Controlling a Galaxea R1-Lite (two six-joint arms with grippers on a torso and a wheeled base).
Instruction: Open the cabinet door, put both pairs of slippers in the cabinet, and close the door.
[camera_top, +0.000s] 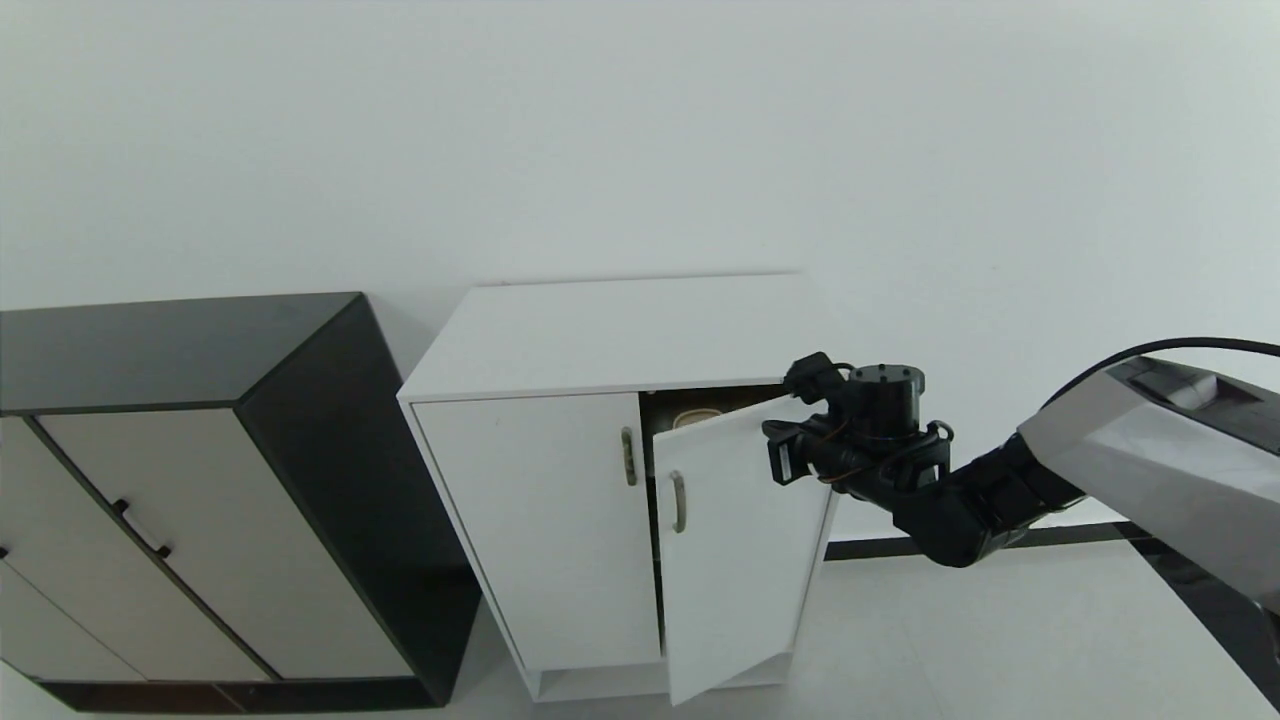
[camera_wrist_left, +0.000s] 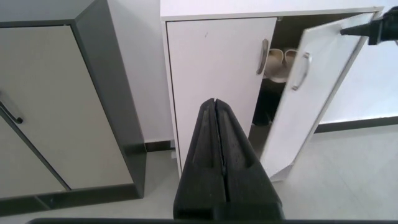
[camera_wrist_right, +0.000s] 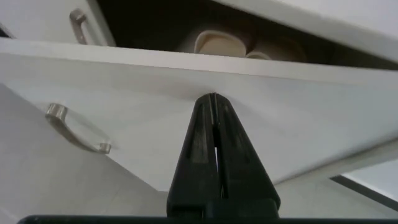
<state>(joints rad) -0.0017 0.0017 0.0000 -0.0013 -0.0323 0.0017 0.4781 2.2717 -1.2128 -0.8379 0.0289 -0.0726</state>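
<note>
Head view: the cabinet door (camera_top: 735, 540) stands ajar with slippers (camera_top: 697, 413) on the shelf behind it, and my right gripper (camera_top: 800, 412) is at its top edge, near the hinge side. Left wrist view: my left gripper (camera_wrist_left: 215, 112) is pinched together, well clear. Right wrist view: fingers together, tip on the panel. Pushing there gives little leverage, so I worry the tip skates off the smooth face.

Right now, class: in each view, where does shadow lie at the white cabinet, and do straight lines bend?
Head view: cabinet sides lean, lens distortion; dark gap behind the ajar door. Left wrist view: shaded interior, pale slippers visible. Right wrist view: dark interior above the door's top edge.
</note>
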